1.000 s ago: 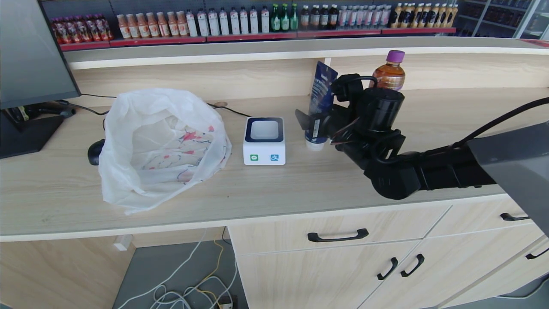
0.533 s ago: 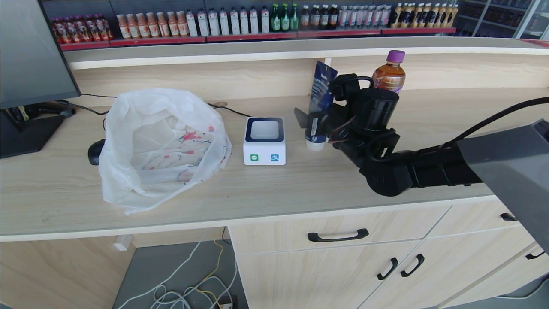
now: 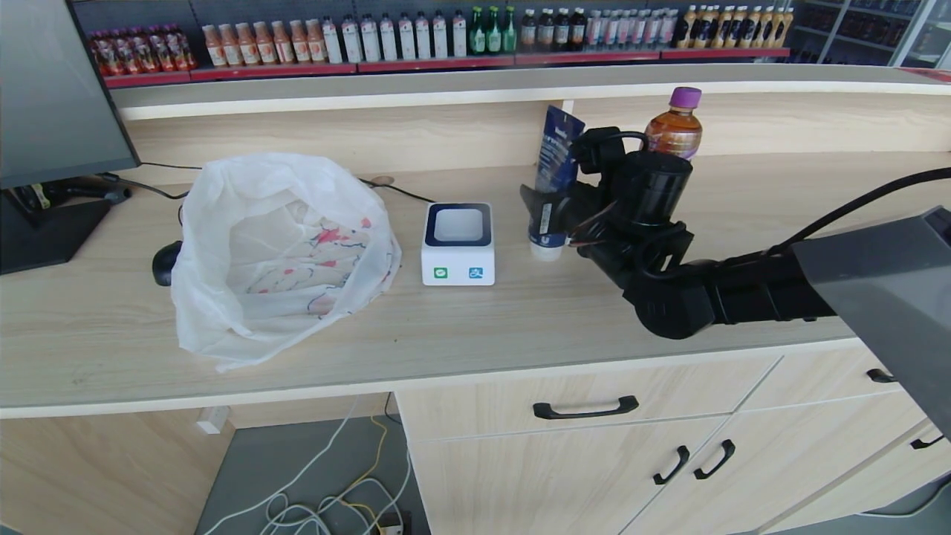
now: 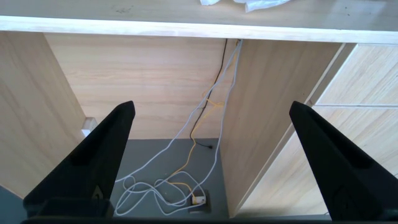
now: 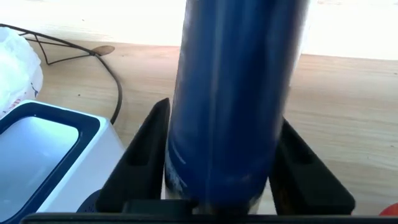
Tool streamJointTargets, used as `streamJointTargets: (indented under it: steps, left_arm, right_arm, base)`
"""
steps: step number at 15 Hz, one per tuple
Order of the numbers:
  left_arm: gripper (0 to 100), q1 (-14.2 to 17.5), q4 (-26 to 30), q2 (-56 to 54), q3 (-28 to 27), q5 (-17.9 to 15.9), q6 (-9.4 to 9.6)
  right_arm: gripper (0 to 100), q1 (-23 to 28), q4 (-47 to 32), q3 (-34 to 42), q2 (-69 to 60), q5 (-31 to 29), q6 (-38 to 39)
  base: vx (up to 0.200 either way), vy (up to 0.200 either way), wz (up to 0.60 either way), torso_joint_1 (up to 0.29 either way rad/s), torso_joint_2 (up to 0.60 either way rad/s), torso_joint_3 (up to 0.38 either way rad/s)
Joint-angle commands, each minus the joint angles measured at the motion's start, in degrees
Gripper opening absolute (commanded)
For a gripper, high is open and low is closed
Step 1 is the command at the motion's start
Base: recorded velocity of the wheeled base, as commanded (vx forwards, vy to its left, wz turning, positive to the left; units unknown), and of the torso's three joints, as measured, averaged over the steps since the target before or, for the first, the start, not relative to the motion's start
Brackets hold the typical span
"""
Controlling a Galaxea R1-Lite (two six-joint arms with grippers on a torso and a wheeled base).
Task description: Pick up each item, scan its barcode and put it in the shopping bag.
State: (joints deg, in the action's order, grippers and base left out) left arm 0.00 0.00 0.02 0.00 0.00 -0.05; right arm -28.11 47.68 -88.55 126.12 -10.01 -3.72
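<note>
right hand point(image 3: 548, 200) is closing around the blue tube point(image 3: 557, 148) low on its body, one finger at each flank, while the tube stands upright, cap down, on the bench point(image 3: 520, 319). the scanner point(image 3: 458, 241) sits just to the tube's left and the shopping bag point(image 3: 282, 253) farther left, so the carry likely runs leftward.

tube point(image 3: 553, 156): glossy blue plastic, smooth skin. My right gripper point(image 5: 224, 118) fingers point(image 5: 146, 152): matt black plastic; left gripper point(image 4: 211, 109) looks the same. counter point(image 3: 520, 327): pale wood-grain, matt, smooth. shopping bag point(image 3: 223, 200): thin translucent white plastic film, crinkled, slight sheen. scanner point(image 3: 458, 273): glossy white plastic body, pale glassy window in a dark frame on top. bottle point(image 3: 674, 130): clear plastic, purple plastic cap.
</note>
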Motion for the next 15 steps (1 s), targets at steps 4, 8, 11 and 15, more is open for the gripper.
streamJointTargets:
  steps: [4, 8, 11, 15]
  left_arm:
    - [100, 0.0, 0.0, -0.02, 0.0, 0.0, -0.04]
    - [100, 0.0, 0.09, -0.02, 0.0, 0.0, -0.04]
    - [100, 0.0, 0.0, -0.02, 0.0, 0.0, -0.04]
    - [100, 0.0, 0.0, -0.02, 0.0, 0.0, -0.04]
  right_arm:
    - [0, -0.1, 0.49, 1.45, -0.09, -0.1, -0.06]
    - [0, -0.1, 1.81, 2.68, -0.53, -0.1, 0.03]
    - [0, -0.19, 2.6, 4.0, -2.81, -0.1, 0.03]
    - [0, -1.77, 6.29, 8.66, -9.14, -0.1, -0.15]
  base:
    - [0.0, 0.0, 0.0, 0.0, 0.0, 0.0]
    - [0.0, 0.0, 0.0, 0.0, 0.0, 0.0]
    - [0.0, 0.0, 0.0, 0.0, 0.0, 0.0]
    - [0.0, 0.0, 0.0, 0.0, 0.0, 0.0]
